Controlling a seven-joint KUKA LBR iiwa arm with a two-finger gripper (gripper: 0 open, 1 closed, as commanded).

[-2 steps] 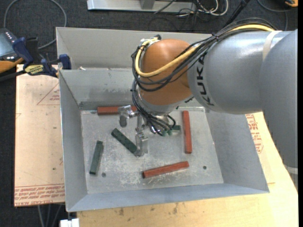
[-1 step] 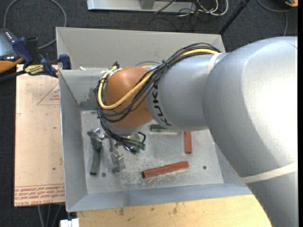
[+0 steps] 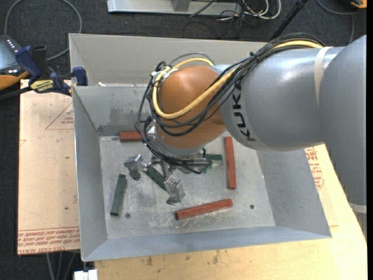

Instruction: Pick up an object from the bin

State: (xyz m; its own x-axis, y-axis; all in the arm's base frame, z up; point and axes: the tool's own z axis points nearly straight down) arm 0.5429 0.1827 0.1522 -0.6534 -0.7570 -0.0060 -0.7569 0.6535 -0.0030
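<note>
**Fingers down in the bin, nothing lifted yet**

Nearest to the camera was the thick grey arm (image 3: 291, 104), which came in from the right and covered the right side of the bin (image 3: 87, 156). Its orange cover (image 3: 186, 107), with cables looped around it, hung over the middle of the bin.

Below the cover, the gripper (image 3: 154, 177) was low over the bin's floor, left of centre. The fingers (image 3: 173, 186) stood wide apart. A short dark green piece (image 3: 156, 177) lay on the floor between them, along the line from one fingertip to the other. They did not seem to press on it, so I judged that the grasp was not yet made. The closing and the lifting were left to do.

The other things lay loose and apart from each other:
- a dark green bar (image 3: 119, 195) near the left wall
- a red bar (image 3: 204, 209) near the front wall, just beside the gripper
- an upright red bar (image 3: 230, 162) on the right
- a short red bar (image 3: 130, 136) near the back wall, partly under the cover

The bin's floor was a grey metal surface, scratched and dusted with whitish marks. Around the bin, the room had a dark floor (image 3: 35, 16), with black cords (image 3: 256, 2) lying at the back.
</note>
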